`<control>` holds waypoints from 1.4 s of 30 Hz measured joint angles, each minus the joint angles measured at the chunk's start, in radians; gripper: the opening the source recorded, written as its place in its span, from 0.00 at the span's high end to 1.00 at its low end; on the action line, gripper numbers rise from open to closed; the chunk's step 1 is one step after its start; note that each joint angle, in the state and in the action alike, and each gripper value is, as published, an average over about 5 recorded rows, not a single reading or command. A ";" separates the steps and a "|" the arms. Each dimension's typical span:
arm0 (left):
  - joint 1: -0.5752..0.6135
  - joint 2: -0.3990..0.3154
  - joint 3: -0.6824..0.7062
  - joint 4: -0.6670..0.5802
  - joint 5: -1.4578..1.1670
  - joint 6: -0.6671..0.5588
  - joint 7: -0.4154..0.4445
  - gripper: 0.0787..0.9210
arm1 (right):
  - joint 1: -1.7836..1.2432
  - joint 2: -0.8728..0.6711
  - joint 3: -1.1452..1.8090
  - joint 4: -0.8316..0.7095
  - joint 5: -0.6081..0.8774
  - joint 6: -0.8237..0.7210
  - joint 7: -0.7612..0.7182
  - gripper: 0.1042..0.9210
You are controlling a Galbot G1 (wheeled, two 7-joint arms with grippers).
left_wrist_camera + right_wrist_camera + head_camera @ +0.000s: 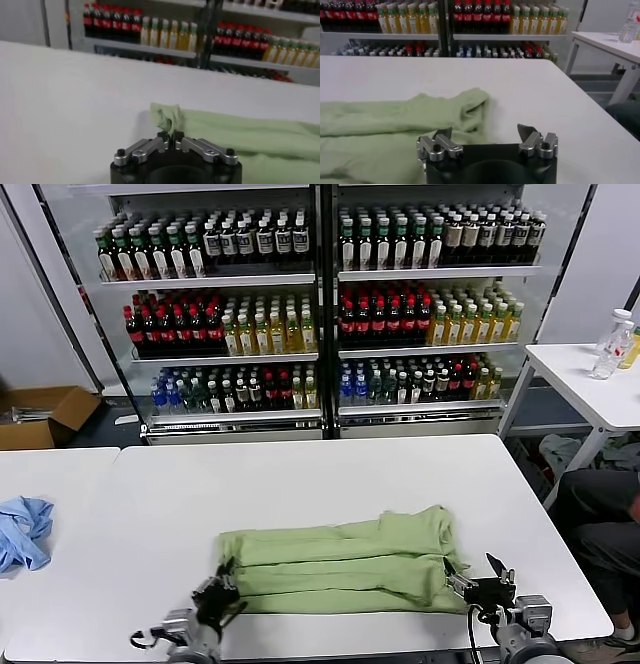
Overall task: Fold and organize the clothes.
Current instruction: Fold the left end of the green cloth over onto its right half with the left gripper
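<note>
On white table point(300, 484), folded green shirt point(345, 564), left gripper point(222, 584) pinching corner, right gripper point(478, 576) agape.

You see a plain light green shirt point(345, 567) at lower centre on a white table point(300, 484). A light blue cloth point(22, 529) sits at the left edge. Both grippers, left point(222, 582) and right point(478, 576), are black and silver. Bottles point(180, 324) above show red, yellow, green and dark rows.

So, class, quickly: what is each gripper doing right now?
Left gripper: shut on the green polo shirt.
Right gripper: open, holding nothing.
</note>
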 measured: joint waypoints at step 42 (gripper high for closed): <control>-0.140 -0.027 0.266 -0.052 -0.248 0.069 0.164 0.79 | 0.008 -0.005 0.017 0.024 0.004 -0.001 0.001 0.12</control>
